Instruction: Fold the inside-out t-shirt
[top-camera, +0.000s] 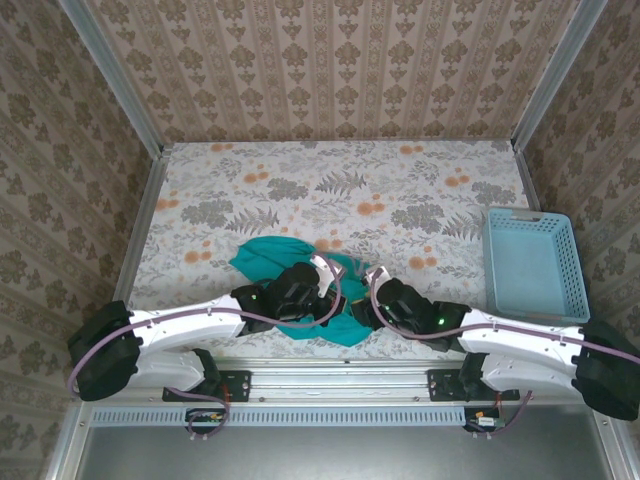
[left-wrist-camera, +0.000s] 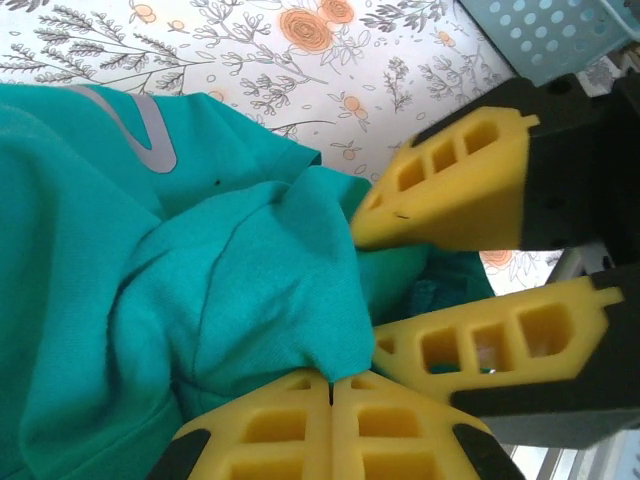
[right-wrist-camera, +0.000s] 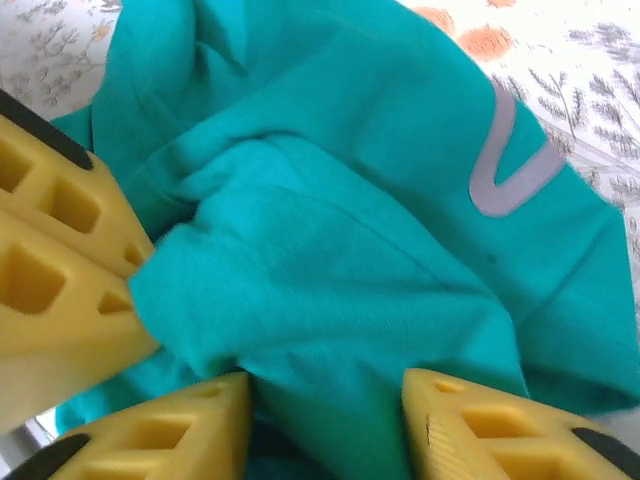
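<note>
The inside-out t-shirt (top-camera: 283, 256) lies crumpled in a teal heap at the near middle of the table. Its soft folds (left-wrist-camera: 200, 280) carry a grey curved mark (left-wrist-camera: 152, 140), which the right wrist view (right-wrist-camera: 510, 170) also shows. My left gripper (top-camera: 330, 305) is shut, with a fold of the shirt pinched at its yellow tips (left-wrist-camera: 332, 375). My right gripper (top-camera: 368, 310) faces it closely from the right. Its jaws stand apart (right-wrist-camera: 325, 395) with shirt fabric (right-wrist-camera: 340, 300) bunched between them. The right fingers (left-wrist-camera: 450, 190) show just beyond the pinched fold.
A light-blue slotted basket (top-camera: 531, 263) stands at the table's right edge, also in the left wrist view (left-wrist-camera: 540, 30). The floral tablecloth (top-camera: 340, 190) stretches behind the shirt to the back wall. Metal rails (top-camera: 140, 230) border the table.
</note>
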